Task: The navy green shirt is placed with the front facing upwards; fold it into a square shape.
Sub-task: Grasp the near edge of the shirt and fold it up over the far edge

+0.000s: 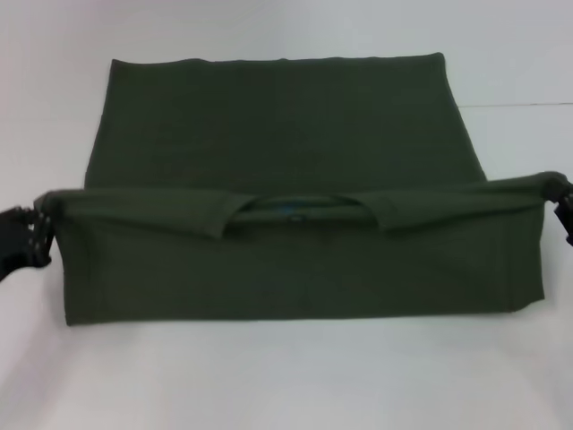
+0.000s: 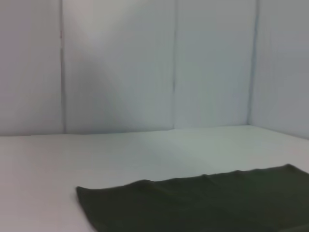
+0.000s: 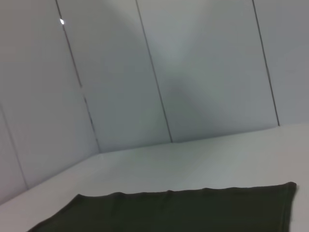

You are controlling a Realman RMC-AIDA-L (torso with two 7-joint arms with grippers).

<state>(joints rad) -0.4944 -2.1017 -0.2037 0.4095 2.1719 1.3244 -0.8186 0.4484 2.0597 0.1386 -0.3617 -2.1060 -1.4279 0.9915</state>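
Two grippers are carrying one raised edge of the navy green shirt (image 1: 286, 134), which is lying across the white table (image 1: 286, 376) with its far part spread flat and its near part lifted into a hanging fold. The sleeves are already turned inward, their ends lying apart on either side of the blue collar label (image 1: 288, 213) at the middle of the raised edge, so the cloth is reading as a wide rectangle. Judging by this, the step in hand is bringing the collar end over toward the far hem to halve the length.

The left gripper (image 1: 38, 228) is pinching the left corner of that edge, closed on the cloth, and the right gripper (image 1: 557, 193) is clamped on the right corner in the same way. Neither wrist view is showing its own fingers; each is only looking over the flat far portion of the shirt toward the pale wall panels (image 2: 120, 63).

To do this well, both arms should be travelling level and at matching pace, keeping the edge taut enough that the middle is not sagging or letting the sleeve ends slip out. The right corner is sitting slightly higher than the left, so evening them before lowering would help. Laying the edge parallel to the far hem, then releasing together, should be giving square corners.
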